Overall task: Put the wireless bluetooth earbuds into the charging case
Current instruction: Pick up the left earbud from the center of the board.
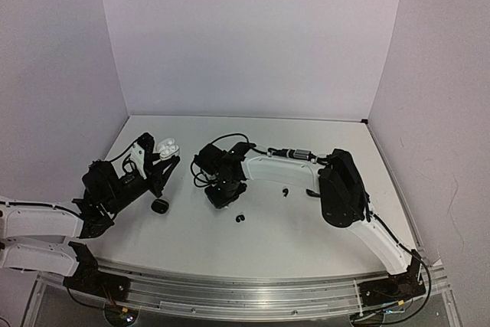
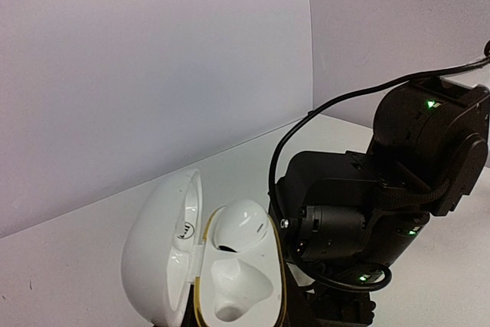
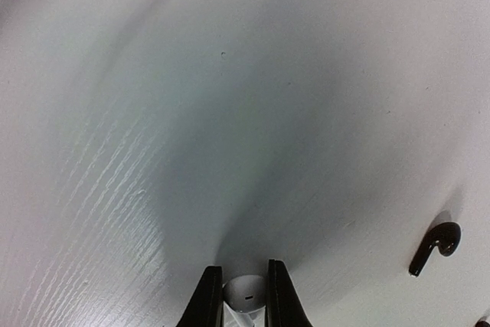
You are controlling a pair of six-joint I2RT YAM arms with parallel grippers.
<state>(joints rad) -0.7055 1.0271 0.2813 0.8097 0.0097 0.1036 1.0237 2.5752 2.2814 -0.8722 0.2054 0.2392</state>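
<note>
White table [image 1: 306, 227], right hand [image 3: 244, 285] pinched a white earbud [image 3: 246, 296] down on it, a black earbud [image 3: 438, 244] lay loose nearby, and the left hand [image 1: 159, 154] gripped the open charging case [image 2: 222, 266].

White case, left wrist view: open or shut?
Open. The case has its lid swung out to the left, one socket empty and a white earbud in the other.

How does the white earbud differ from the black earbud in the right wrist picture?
The white earbud sits between the fingers of the right end effector; the black earbud lies free on the table. The white earbud is mostly hidden; the black earbud shows whole, stem included. Both are small buds.
</note>
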